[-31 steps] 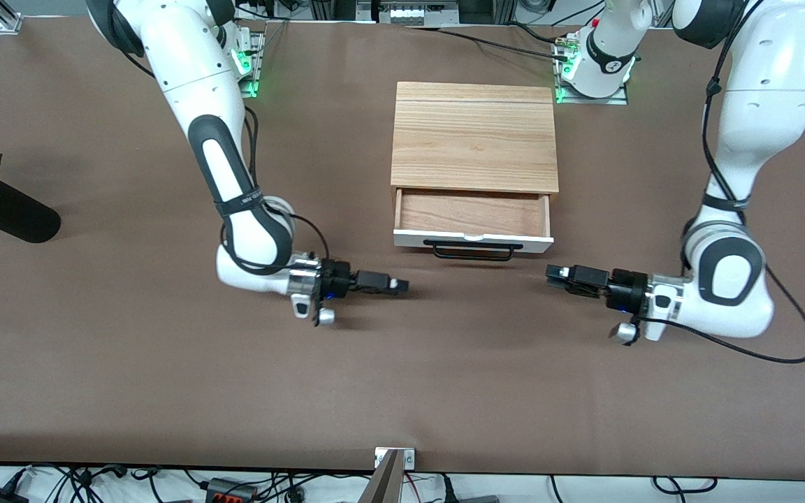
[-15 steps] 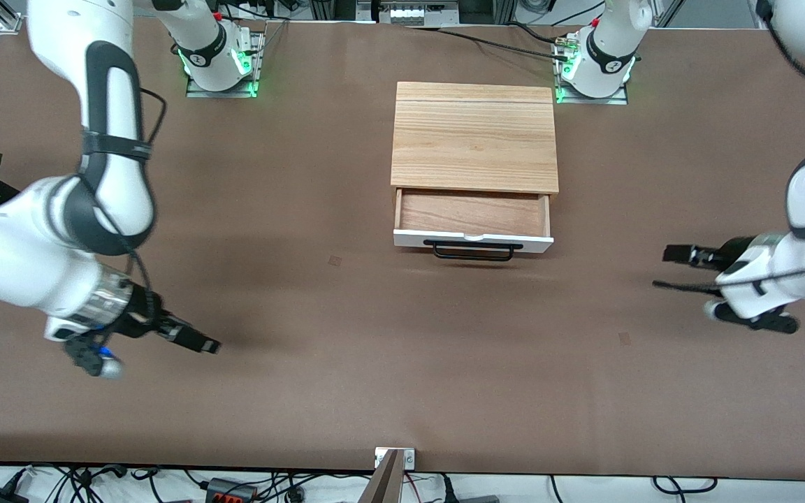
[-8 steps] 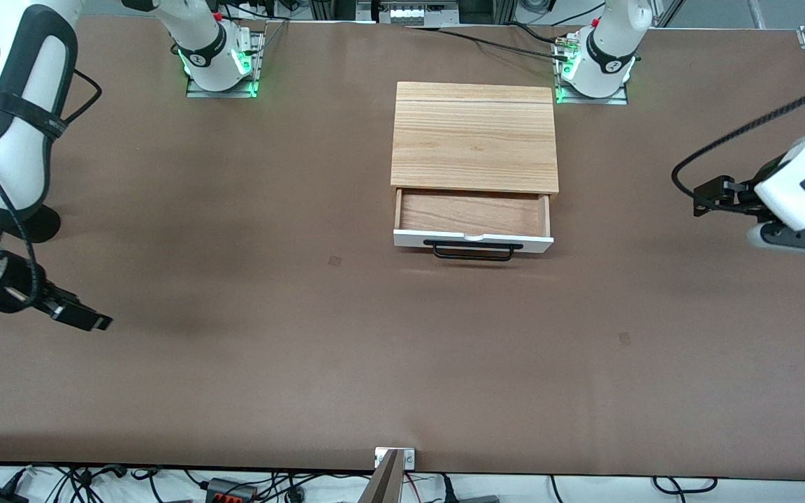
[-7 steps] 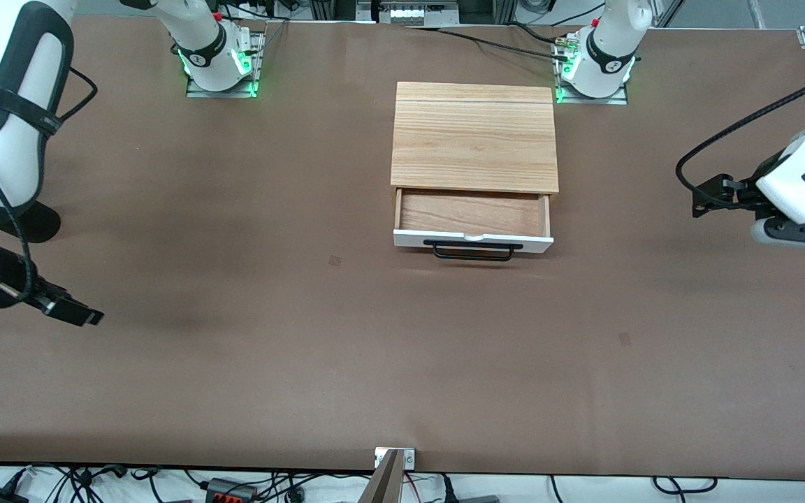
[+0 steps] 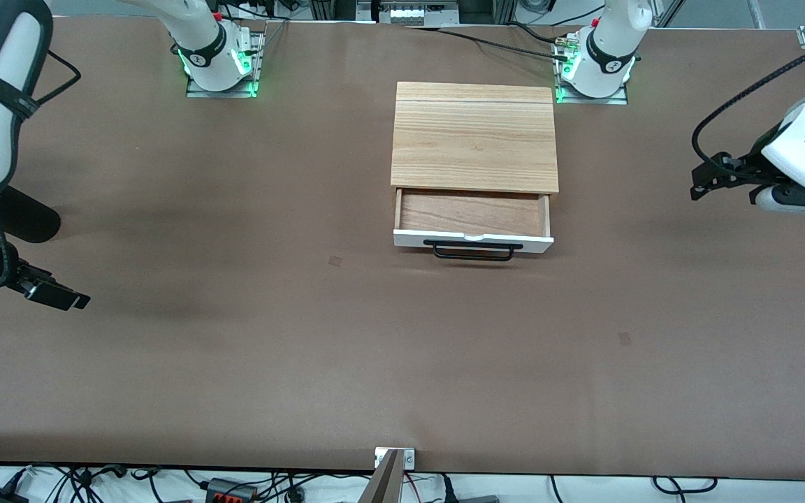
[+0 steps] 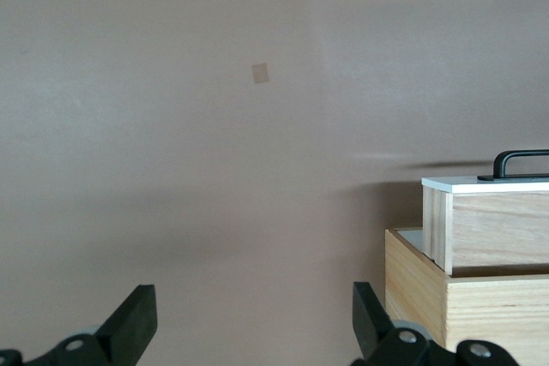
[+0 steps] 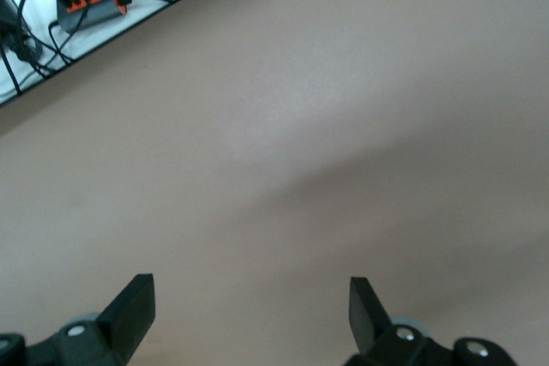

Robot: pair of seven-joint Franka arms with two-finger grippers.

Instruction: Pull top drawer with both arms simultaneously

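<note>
We record one light striped-wood cabinet (image 5: 474, 137) at mid-table, between the two arm bases. Its shallow top drawer (image 5: 472, 222), white front panel, long black bar handle (image 5: 473, 251) and reddish-brown wood interior, stands pulled out toward the front camera, untouched. We note our left black two-finger gripper (image 6: 249, 323) over bare brown table (image 5: 305, 363) at the left arm's end, fingers spread wide and empty; our right gripper (image 7: 250, 313) likewise spread and empty at the right arm's end.
</note>
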